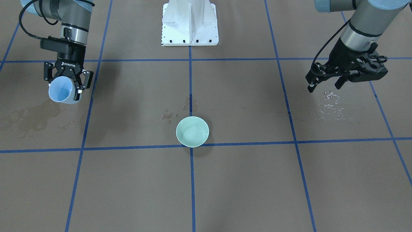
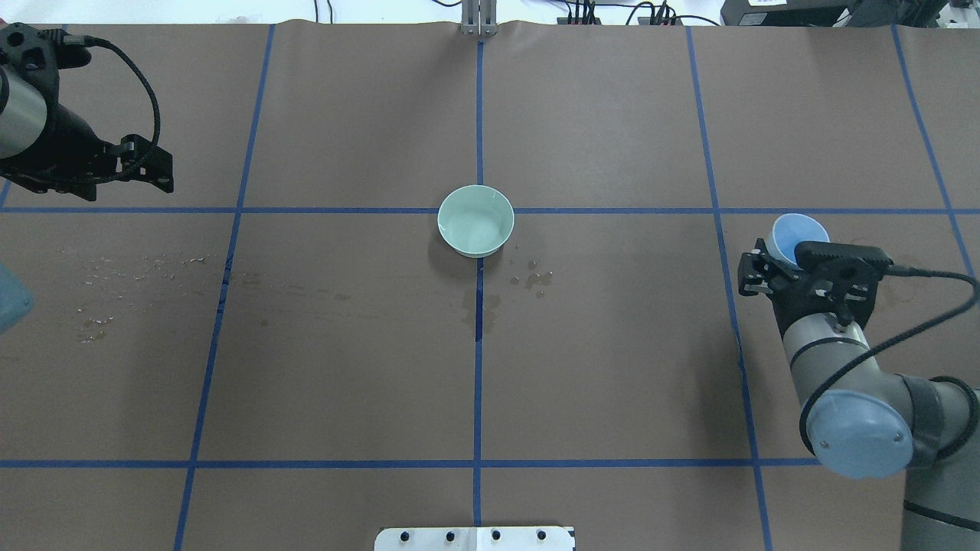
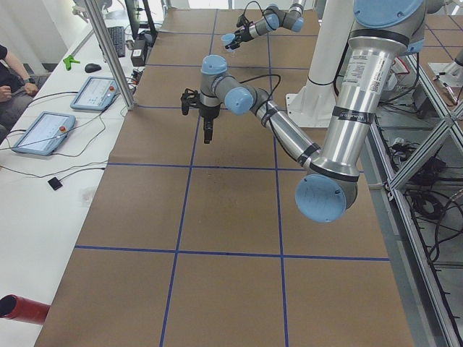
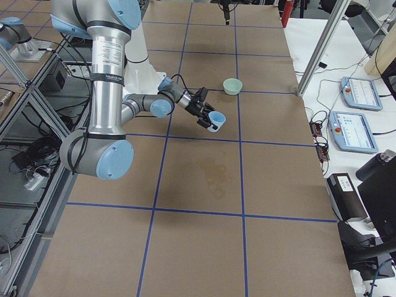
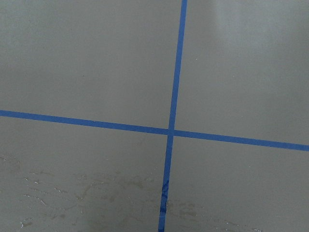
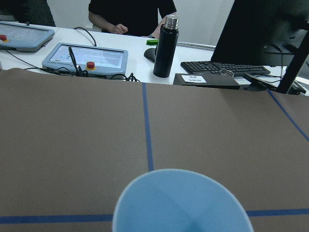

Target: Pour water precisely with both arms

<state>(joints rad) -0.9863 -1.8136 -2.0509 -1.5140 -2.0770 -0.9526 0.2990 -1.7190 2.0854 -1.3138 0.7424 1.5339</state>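
Note:
My right gripper (image 1: pixel 66 84) is shut on a light blue cup (image 1: pixel 60 91) and holds it tilted above the table, its mouth turned away from the robot. The cup also shows in the overhead view (image 2: pixel 798 237) and the right wrist view (image 6: pixel 181 205). No water shows in it. A mint green bowl (image 1: pixel 192 131) stands at the table's centre (image 2: pixel 475 220), with a faint gloss inside. My left gripper (image 1: pixel 325 86) is open and empty above the table at the robot's far left (image 2: pixel 149 167).
Glistening droplets (image 1: pixel 330 106) lie under the left gripper, and dark stains (image 1: pixel 35 116) below the cup. More drops (image 1: pixel 169 116) lie beside the bowl. The white pedestal (image 1: pixel 190 22) stands at the robot's side. Tablets, a black bottle (image 6: pixel 165 46) and operators are beyond the far edge.

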